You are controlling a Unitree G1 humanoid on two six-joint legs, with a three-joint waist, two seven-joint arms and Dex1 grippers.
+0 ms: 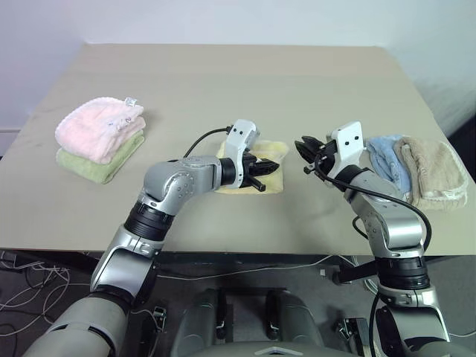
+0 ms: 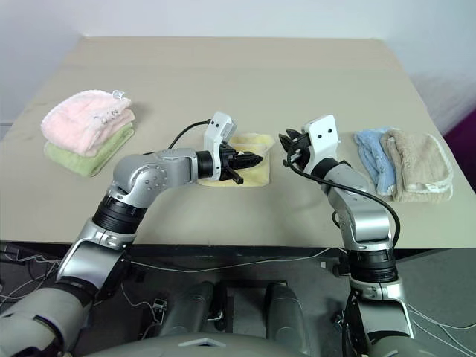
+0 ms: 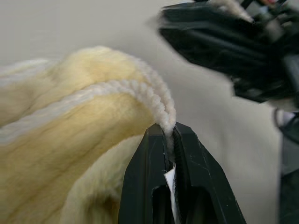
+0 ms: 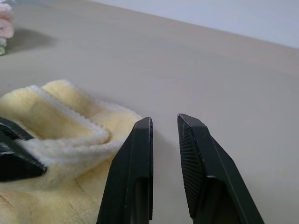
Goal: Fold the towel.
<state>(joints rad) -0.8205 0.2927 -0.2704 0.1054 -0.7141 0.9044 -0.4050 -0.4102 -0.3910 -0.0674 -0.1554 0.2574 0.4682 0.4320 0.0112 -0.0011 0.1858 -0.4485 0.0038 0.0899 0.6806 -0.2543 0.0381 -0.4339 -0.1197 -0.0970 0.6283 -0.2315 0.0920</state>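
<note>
Beside the towel (image 1: 269,181) – blue cloth (image 1: 387,163), beige cloth (image 1: 435,175), table (image 1: 223,82)

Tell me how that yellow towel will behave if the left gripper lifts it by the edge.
Likely floppy: the towel already drapes in soft folds from the left gripper, which pinches its stitched border. Probably light, and its fluffy pile should resist slipping, though the thin edge could creep out.

table (image 1: 223,82): wide beige top, matte, evenly lit. wall (image 1: 223,18): plain white, behind the far edge. floor (image 1: 44,275): dark grey beneath the near edge, with loose white and black cables (image 1: 30,271) trailing across it.
</note>
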